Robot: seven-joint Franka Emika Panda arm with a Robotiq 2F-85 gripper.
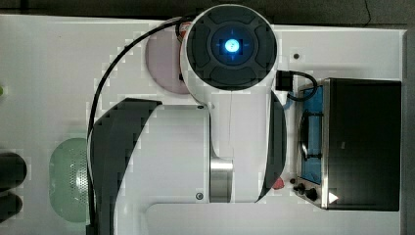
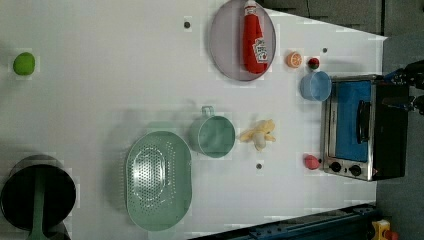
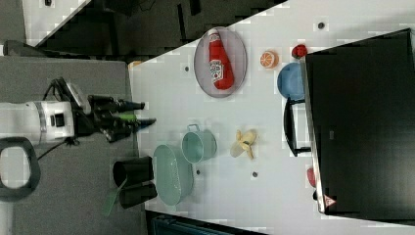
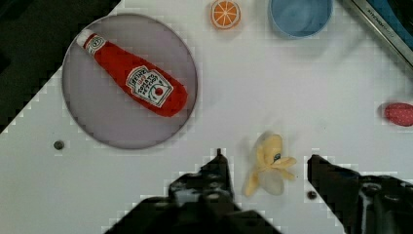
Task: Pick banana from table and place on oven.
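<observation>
The pale-yellow banana [image 2: 258, 135] lies on the white table [image 2: 100, 75], between the teal cup and the oven [image 2: 362, 127]. In the wrist view the banana [image 4: 270, 163] shows between and well below the two dark fingers of my gripper [image 4: 265, 155], which is open and holds nothing. The right view has the gripper [image 3: 146, 112] far from the tabletop, at the right view's left, with the banana [image 3: 244, 143] apart from it. The oven's black top [image 3: 359, 127] is bare. In the top view my arm covers the table's middle, beside the oven [image 1: 364, 144].
A teal cup [image 2: 212, 136] and a green colander [image 2: 157, 180] sit near the banana. A grey plate [image 2: 225, 50] carries a ketchup bottle [image 2: 254, 42]. An orange slice [image 2: 294, 59], a blue bowl [image 2: 315, 86] and a small red piece [image 2: 311, 161] lie by the oven.
</observation>
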